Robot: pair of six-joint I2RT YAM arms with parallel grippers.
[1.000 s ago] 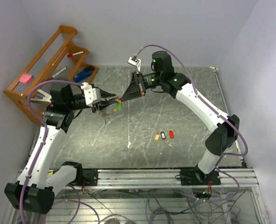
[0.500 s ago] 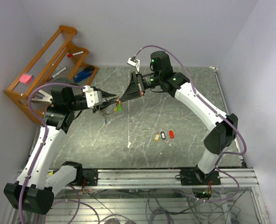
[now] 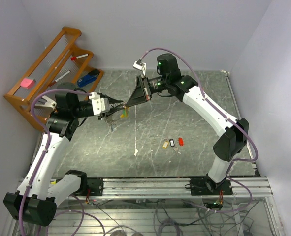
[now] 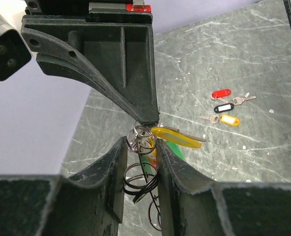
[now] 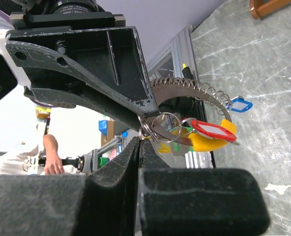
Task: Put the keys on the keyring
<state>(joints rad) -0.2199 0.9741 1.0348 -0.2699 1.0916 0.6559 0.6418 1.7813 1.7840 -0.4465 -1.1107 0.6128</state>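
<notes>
The left fingers [image 4: 111,182] are black plastic, matt and grainy, with pale worn edges. The right fingers [image 4: 120,64] have the same finish. Between the left fingers the keyring [image 4: 141,176] is thin, shiny metal wire. Just past their tips, the keys [image 4: 177,138] carry smooth, glossy plastic tags. Beneath the fingers the bench [image 4: 243,59] looks like dull grey-green stone, much scratched.

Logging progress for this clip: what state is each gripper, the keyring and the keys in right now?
Left gripper: shut on keyring, off the table.
Right gripper: shut, tips pinching the keyring.
Keyring: held between both grippers, tagged keys hanging from it.
Loose keys: three lying flat on the table, unthreaded.
</notes>
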